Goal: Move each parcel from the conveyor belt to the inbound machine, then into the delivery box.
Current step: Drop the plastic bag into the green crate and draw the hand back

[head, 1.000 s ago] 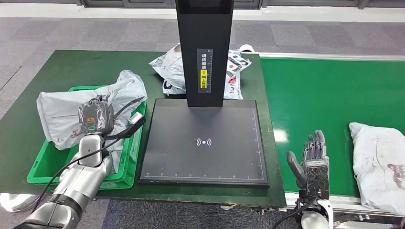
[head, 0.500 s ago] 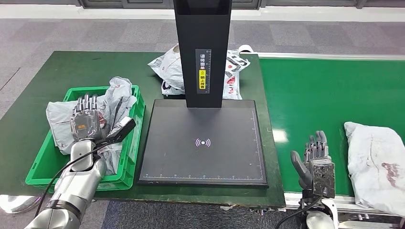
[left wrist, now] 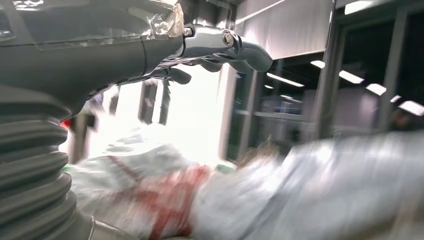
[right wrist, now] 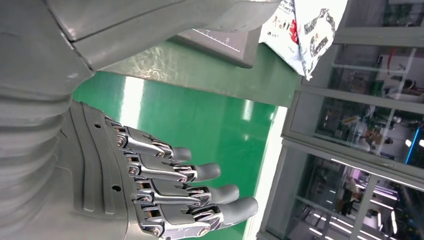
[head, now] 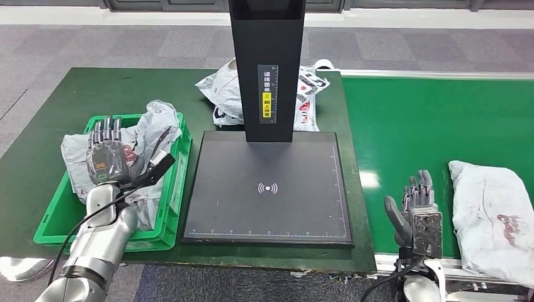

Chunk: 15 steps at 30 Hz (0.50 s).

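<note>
A crumpled grey-white parcel (head: 142, 135) with red print lies in the green delivery box (head: 165, 217) at the left. My left hand (head: 106, 154) is raised just above that parcel with fingers straight and apart, holding nothing. The left wrist view is blurred and shows the parcel (left wrist: 260, 195) below the hand (left wrist: 220, 50). Another white parcel (head: 494, 211) lies on the green conveyor belt (head: 409, 119) at the right. My right hand (head: 415, 207) stands open over the belt's near edge, a short way left of that parcel; its spread fingers (right wrist: 195, 195) hold nothing. The black inbound machine pad (head: 271, 189) is bare.
The machine's black column (head: 267, 63) rises behind the pad. A further white printed parcel (head: 223, 91) lies behind that column on the dark green table (head: 75, 94). Grey floor surrounds the table.
My left hand let go of the parcel, which dropped into the green box, and the hand opened and drew slightly left. The parcel on the belt has drifted left toward my right hand.
</note>
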Tool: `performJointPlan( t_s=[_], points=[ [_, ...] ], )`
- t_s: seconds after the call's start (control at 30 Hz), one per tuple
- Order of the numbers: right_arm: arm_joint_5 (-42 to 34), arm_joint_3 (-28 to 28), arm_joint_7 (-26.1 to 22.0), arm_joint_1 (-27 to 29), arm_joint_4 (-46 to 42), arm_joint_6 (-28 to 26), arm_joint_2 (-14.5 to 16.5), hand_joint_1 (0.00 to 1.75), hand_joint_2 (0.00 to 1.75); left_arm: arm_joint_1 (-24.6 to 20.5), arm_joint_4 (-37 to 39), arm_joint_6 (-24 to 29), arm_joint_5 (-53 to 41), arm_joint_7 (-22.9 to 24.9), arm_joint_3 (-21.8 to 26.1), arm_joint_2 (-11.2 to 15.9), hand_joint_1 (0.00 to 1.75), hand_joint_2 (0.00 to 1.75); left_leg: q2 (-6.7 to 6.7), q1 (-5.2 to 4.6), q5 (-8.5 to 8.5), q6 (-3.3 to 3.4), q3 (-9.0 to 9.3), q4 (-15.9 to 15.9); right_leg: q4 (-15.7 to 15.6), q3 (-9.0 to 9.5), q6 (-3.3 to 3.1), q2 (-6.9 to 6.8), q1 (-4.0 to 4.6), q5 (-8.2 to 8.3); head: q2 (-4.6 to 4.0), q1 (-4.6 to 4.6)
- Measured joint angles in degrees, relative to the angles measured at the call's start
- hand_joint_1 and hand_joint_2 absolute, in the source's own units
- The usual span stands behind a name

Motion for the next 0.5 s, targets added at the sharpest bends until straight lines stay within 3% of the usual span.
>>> performJointPlan(
  t_s=[0.13, 0.27, 0.37, 0.5],
  points=[
    [0.5, 0.0, 0.0, -0.1, 0.0, -0.1, 0.3, 0.00, 1.75, 1.2, -5.2, 0.9, 18.2, -11.9, 0.2, -1.6, 0.00, 1.75, -0.09, 0.00, 0.00, 0.00, 0.05, 0.0, 0.0, 0.11, 0.03, -0.04, -0.01, -0.05, 0.00, 0.00],
    [0.0, -0.1, 0.1, -0.8, 0.2, -0.1, 0.4, 0.00, 1.75, 3.2, -10.7, -3.7, 34.1, -20.7, 0.2, -2.5, 0.00, 1.75, -0.08, 0.00, 0.00, 0.01, 0.06, 0.0, 0.0, 0.10, 0.03, -0.03, 0.00, -0.05, 0.00, -0.01],
    [-0.3, -0.5, 0.3, -1.6, 0.3, 0.0, 0.4, 0.00, 1.75, 4.7, -14.3, -9.0, 44.9, -25.0, 0.0, -2.9, 0.00, 1.75, -0.05, 0.00, 0.00, 0.01, 0.05, 0.0, 0.0, 0.08, 0.03, -0.02, 0.01, -0.04, 0.00, 0.00],
    [1.0, -1.0, 1.4, -2.6, 0.4, -0.5, 0.4, 0.00, 1.75, 5.0, -16.5, -17.8, 56.7, -26.6, -0.6, -3.5, 0.00, 1.75, -0.07, 0.00, 0.01, 0.01, 0.05, 0.0, 0.0, 0.08, 0.03, -0.04, 0.02, -0.04, 0.00, -0.01]
  ],
)
